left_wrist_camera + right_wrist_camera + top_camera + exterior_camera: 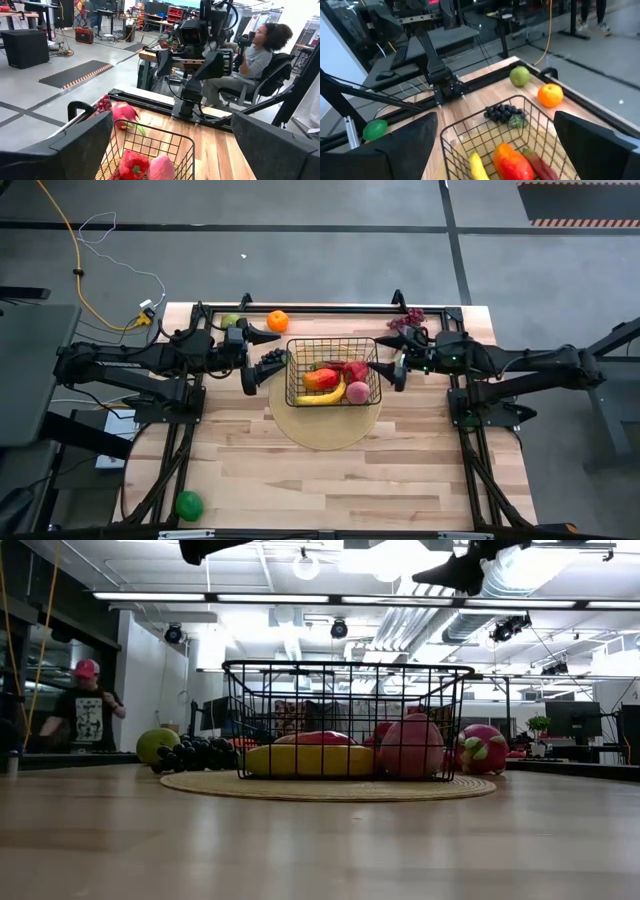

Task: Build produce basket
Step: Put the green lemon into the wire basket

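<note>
While both grippers hover beside the basket [333, 370], left fingers [75, 145] spread empty, right fingers [590, 135] likewise.

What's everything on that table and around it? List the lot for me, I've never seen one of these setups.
Table: one, pale wood.
Disc: one, woven straw, under the basket.
Basket: one, black wire, mid-table.
Banana: one, yellow, in the basket.
Mango: one, red-orange, in the basket.
Peach: one, pink, in the basket.
Red items: two, in the basket, kind unclear.
Dark grapes: one bunch, left of the basket.
Orange: one, at the far edge.
Pear: one, green, beside the orange.
Red grapes: one bunch, far right.
Dragon fruit: one, pink, outside the basket.
Ball: one, green, near-left corner.
People: two, in the room beyond.
Left end effector: black, open, left of the basket.
Right end effector: black, open, right of the basket.
</note>
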You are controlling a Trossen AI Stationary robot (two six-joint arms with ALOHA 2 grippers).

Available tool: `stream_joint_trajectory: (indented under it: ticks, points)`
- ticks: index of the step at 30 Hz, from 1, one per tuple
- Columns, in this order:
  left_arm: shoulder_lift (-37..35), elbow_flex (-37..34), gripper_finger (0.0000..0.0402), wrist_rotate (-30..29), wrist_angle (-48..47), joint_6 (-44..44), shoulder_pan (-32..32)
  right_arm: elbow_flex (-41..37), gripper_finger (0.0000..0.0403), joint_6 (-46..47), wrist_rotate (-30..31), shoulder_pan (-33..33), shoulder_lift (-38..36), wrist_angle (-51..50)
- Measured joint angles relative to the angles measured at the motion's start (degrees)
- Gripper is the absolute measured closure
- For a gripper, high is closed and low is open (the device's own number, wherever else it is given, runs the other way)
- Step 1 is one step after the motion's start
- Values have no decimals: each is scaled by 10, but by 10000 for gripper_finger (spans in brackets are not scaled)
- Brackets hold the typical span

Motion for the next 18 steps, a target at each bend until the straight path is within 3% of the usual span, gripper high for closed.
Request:
stream_joint_trajectory:
  ticks: [12,16,18]
  points:
    - [0,0,9,-4,0,-4,0,-7,15,-23,0,-2,-15,-1]
    - [12,11,9,1,0,-86,1,-7,15,-23,0,-2,-15,-2]
    - [27,36,9,22,-55,-136,-4,-7,15,-23,0,-2,-15,-6]
